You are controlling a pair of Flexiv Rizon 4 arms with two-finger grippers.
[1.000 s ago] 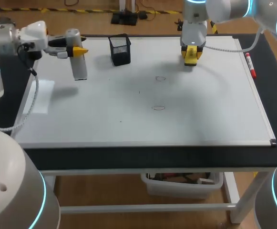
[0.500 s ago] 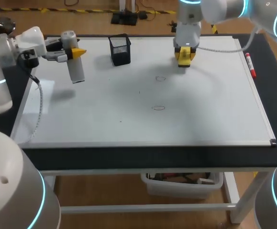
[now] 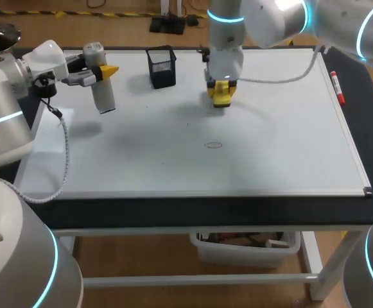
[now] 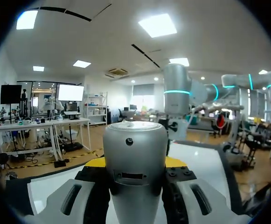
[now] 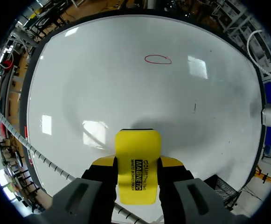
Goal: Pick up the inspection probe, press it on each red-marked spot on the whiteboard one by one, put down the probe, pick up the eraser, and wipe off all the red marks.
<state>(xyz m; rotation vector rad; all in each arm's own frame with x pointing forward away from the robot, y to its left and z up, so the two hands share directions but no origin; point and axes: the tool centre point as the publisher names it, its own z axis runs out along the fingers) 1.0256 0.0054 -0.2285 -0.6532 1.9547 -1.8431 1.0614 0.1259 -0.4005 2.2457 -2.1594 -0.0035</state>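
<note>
One flat yellow eraser (image 5: 137, 161) — grey cylindrical probe (image 4: 134, 156), glossy whiteboard (image 3: 269, 147).

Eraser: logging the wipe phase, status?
Right gripper shut on eraser, low over whiteboard. Left gripper shut on probe, raised. One red mark ahead, nothing between.

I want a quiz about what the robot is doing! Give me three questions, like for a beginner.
1. True or false: the right gripper holds the yellow eraser.
2. What does the left gripper hold? A) a cup B) the probe C) a banana
3. How many red ovals show on the whiteboard?
Key: 1 true; 2 B; 3 one.
</note>
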